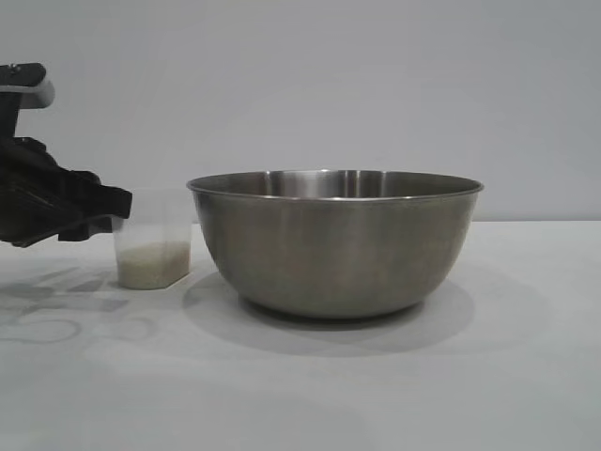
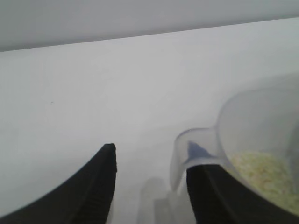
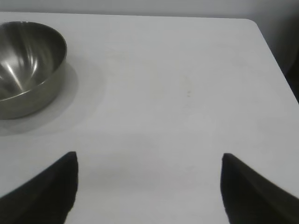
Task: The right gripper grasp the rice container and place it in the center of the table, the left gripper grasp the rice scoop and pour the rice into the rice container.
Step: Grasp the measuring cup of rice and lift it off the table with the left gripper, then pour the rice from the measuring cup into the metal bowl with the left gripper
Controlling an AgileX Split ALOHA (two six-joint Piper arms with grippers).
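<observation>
- the rice container [image 1: 335,242]: a large round brushed-steel bowl with a thin rolled rim, standing upright on the table [image 1: 376,395], about at its middle in the exterior view; its inside looks bare in the right wrist view.
- the rice scoop [image 1: 153,246]: a small clear plastic cup, upright on the table just beside the rice container, on its left in the exterior view and not touching it; a loop handle sits at its rim on the side away from the container.
- the rice [image 1: 153,262]: pale cream grains filling the lower part of the scoop.
- the table: plain white and flat.
</observation>
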